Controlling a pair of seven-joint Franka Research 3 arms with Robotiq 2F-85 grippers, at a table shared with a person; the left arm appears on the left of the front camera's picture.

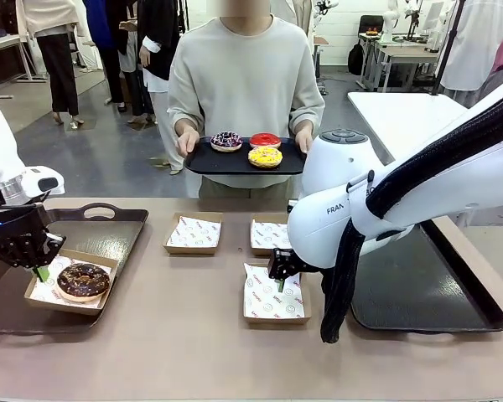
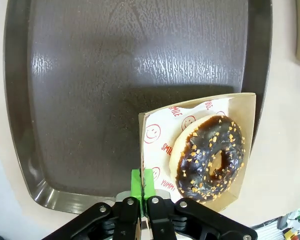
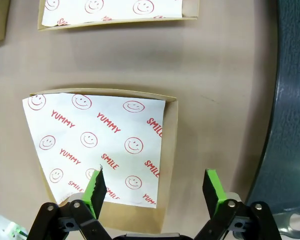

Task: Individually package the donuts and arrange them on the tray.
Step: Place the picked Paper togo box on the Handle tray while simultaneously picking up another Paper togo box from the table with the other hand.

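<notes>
Four donuts (image 1: 265, 157): chocolate donut (image 2: 210, 157) in the box (image 2: 240, 107) my left gripper (image 2: 141, 182) pinches; three on person's tray (image 1: 203, 161). Right gripper (image 3: 155, 186) wide above empty box (image 3: 170, 150).

White arm (image 1: 339, 197), green-padded right end effector (image 3: 155, 184)

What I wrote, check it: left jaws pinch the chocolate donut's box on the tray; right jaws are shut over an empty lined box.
Wrong: the right jaws stand open over the empty lined box, per the right wrist view. Rest holds.
</notes>
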